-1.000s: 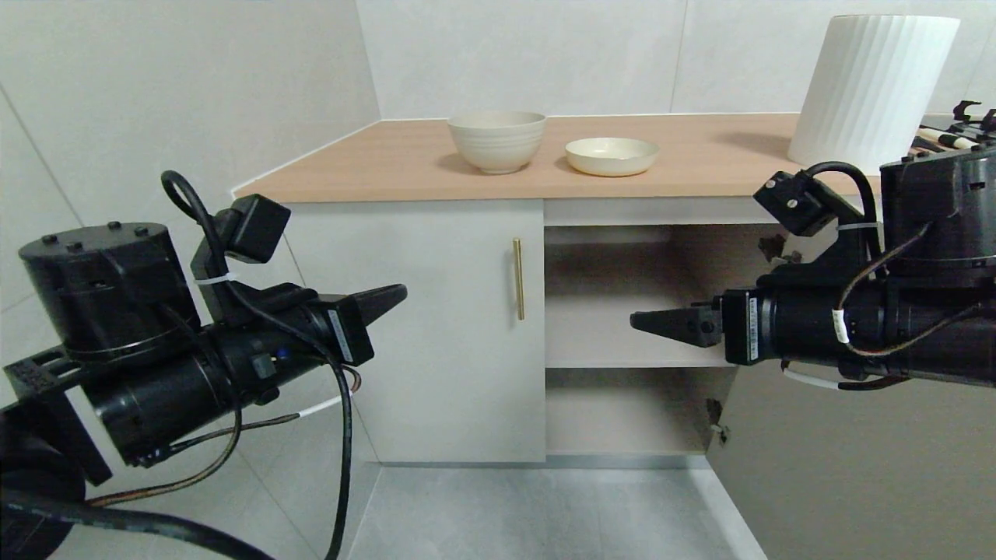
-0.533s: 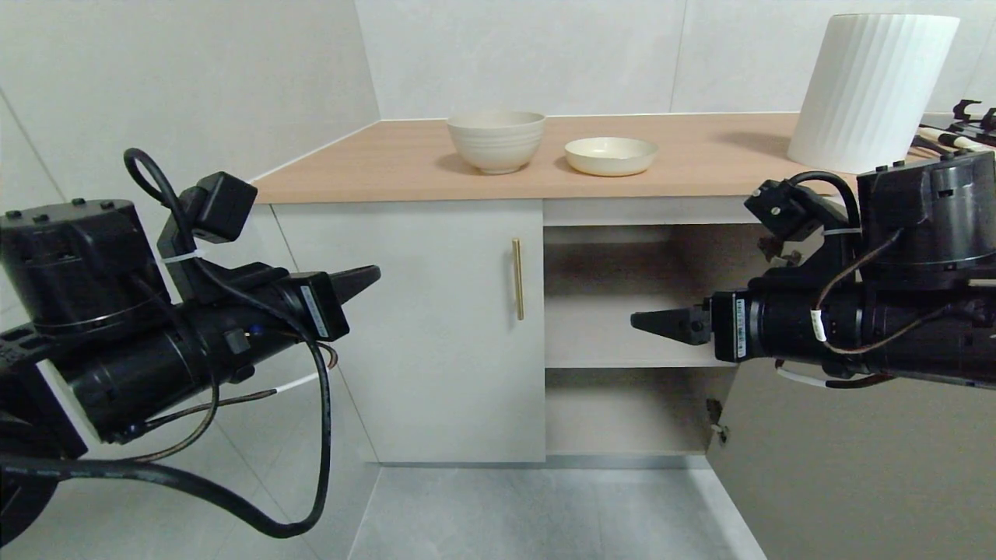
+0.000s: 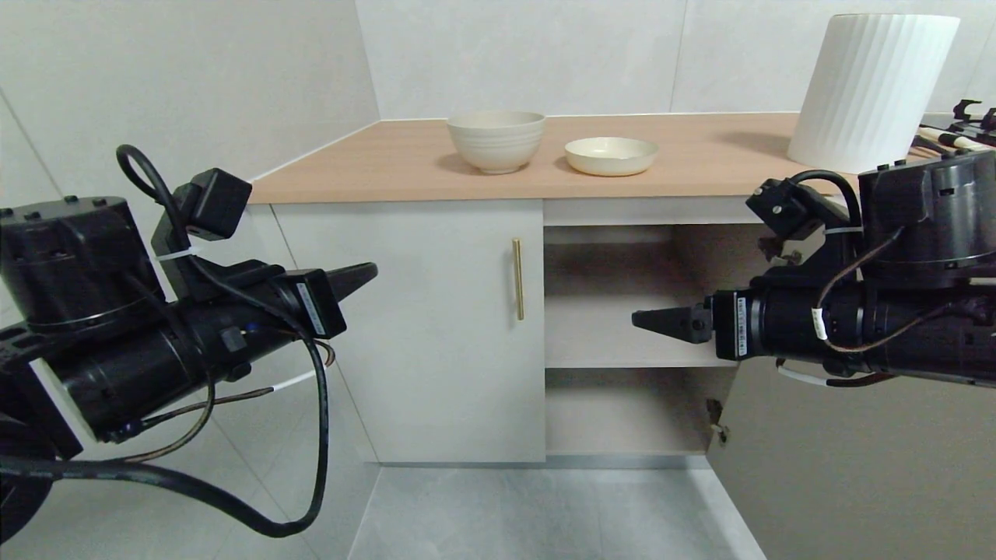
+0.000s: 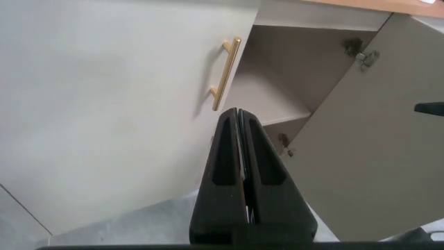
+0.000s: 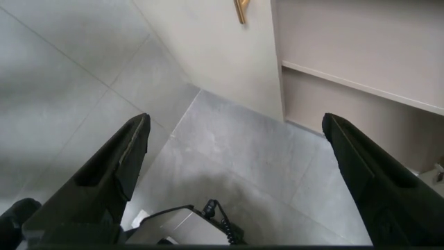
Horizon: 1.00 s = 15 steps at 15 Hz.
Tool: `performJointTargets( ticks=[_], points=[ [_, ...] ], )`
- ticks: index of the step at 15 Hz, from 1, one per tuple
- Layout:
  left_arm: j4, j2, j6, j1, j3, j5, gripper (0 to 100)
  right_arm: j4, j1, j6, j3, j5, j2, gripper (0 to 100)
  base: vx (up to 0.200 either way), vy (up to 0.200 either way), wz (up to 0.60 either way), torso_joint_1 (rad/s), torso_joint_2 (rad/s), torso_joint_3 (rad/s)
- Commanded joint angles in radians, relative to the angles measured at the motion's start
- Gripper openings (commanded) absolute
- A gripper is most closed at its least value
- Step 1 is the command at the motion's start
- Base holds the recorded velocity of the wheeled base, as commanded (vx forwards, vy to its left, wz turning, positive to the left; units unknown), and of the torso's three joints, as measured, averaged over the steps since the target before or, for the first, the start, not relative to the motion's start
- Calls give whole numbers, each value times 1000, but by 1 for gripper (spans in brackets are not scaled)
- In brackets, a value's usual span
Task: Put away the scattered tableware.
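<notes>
A cream ribbed bowl (image 3: 496, 140) and a shallow cream plate (image 3: 611, 155) stand side by side on the wooden countertop (image 3: 373, 167), nearer its front. Both grippers hang in front of the cabinet, well below the counter and apart from the tableware. My left gripper (image 3: 366, 274) (image 4: 237, 114) is shut with nothing in it and points at the shut left door (image 3: 436, 327). My right gripper (image 3: 646, 319) (image 5: 236, 118) is open and empty, held before the open right compartment (image 3: 615, 327).
The left door carries a gold handle (image 3: 518, 278) (image 4: 224, 75). The right door (image 3: 840, 467) is swung open, showing two bare shelves. A tall white ribbed cylinder (image 3: 875, 85) stands on the counter at the right, with small dark items (image 3: 961, 128) behind it.
My left arm has drawn back to the left, its gripper ending a little higher. The right arm has barely shifted. Bowl and plate have not moved.
</notes>
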Motion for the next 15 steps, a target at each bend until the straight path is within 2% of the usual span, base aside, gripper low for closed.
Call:
performJointTargets(
  ticks=[1,13,15],
  points=[
    [1,-5,-1,0,-1,-1,0,0,1,0,3,4,-10,100,0,0,0,0,0,0],
    [1,-11,-1,0,-1,-1,0,-9,2,0,43,21,-64,100,200,0,0,3,4,4],
    [1,-30,-1,0,4,-4,0,-11,2,-1,55,23,-74,100,0,0,0,0,0,0]
  ],
)
